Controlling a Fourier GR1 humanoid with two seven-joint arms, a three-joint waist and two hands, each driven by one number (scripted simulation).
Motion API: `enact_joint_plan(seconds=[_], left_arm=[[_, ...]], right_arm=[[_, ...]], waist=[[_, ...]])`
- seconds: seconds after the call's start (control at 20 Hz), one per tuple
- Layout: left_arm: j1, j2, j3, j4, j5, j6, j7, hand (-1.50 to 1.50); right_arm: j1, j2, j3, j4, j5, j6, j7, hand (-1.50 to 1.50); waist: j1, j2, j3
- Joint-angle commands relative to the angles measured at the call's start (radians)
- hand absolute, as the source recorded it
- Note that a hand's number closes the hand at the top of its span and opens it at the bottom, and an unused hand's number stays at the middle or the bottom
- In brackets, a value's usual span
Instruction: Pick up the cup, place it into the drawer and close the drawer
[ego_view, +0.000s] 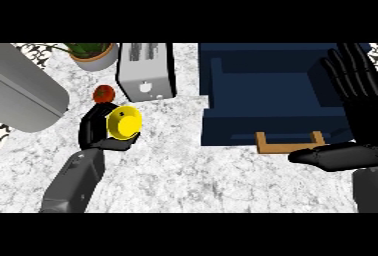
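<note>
Left hand (100, 131) curled round yellow cup (124, 121) at centre-left, seemingly lifted off table (192, 175). Right hand (353, 100) spread, resting by open blue drawer (258, 95). Next: carry cup rightward into drawer.

Cup (124, 122) yellow; drawer (258, 85) navy, handle (289, 143) tan; hands black; counter (192, 175) white-grey marbled; toaster (146, 70) silver; tomato (104, 93) red.

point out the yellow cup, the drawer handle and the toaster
yellow cup (124, 122), head view, on its open inside, held in the left hand (94, 131)
drawer handle (289, 146), head view, on the wooden bar
toaster (146, 86), head view, on its front face
</note>
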Motion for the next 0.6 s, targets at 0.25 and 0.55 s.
enact_joint_plan(seconds=[0.25,0.55], left_arm=[[-0.169,-0.097,-0.097,-0.24,0.003,-0.025,0.192,1.5],[-0.296,-0.143,-0.17,-0.387,0.027,0.055,0.437,1.5]], right_arm=[[0.019,0.003,-0.02,0.034,0.015,-0.005,-0.043,-1.5],[0.034,-0.013,-0.023,0.001,0.019,0.001,-0.02,-1.5]], waist=[[0.027,-0.012,0.003],[0.016,-0.012,0.003]])
